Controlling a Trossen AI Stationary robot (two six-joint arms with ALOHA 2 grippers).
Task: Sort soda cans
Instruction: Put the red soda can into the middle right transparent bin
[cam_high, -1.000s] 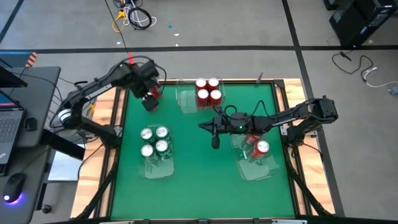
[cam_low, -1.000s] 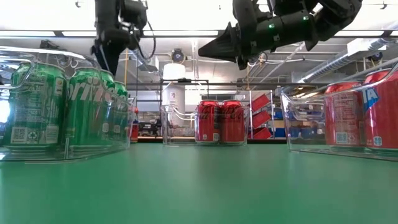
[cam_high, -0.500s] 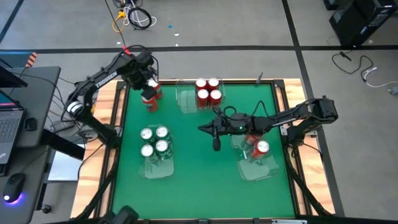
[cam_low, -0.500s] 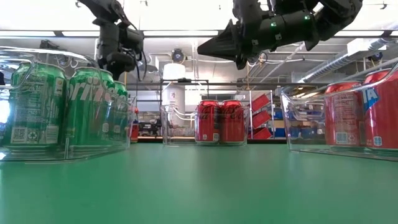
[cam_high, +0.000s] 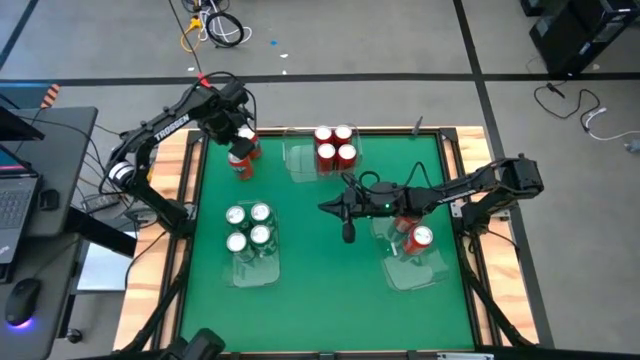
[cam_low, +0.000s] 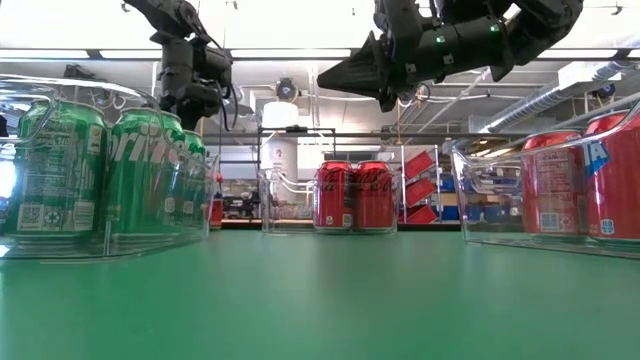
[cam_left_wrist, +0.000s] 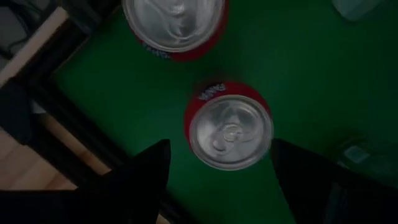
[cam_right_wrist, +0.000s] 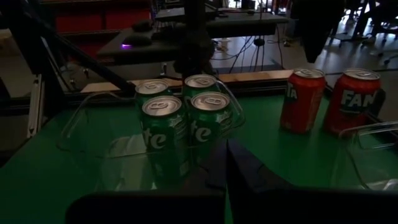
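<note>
Two loose red soda cans (cam_high: 241, 163) stand upright on the green mat at the far left corner. My left gripper (cam_left_wrist: 219, 148) hangs open, pointing down, right above one of them (cam_left_wrist: 230, 129), with a finger on either side and clear of it. The other can (cam_left_wrist: 174, 25) stands just beyond. Several green cans (cam_high: 248, 230) sit in a clear tray at the near left. My right gripper (cam_high: 335, 205) hovers shut above the middle of the table and points level toward the table's left edge.
A clear tray (cam_high: 298, 160) at the far edge holds several red cans (cam_high: 335, 146). Another tray (cam_high: 415, 272) at the right holds red cans (cam_high: 418, 237) under my right arm. Black frame rails (cam_high: 190, 165) border the mat beside the loose cans.
My left gripper has swung toward the table's far edge and sunk a little, coming over the loose red cans. It has kept still there for the last half second. The cans have stayed in place.
</note>
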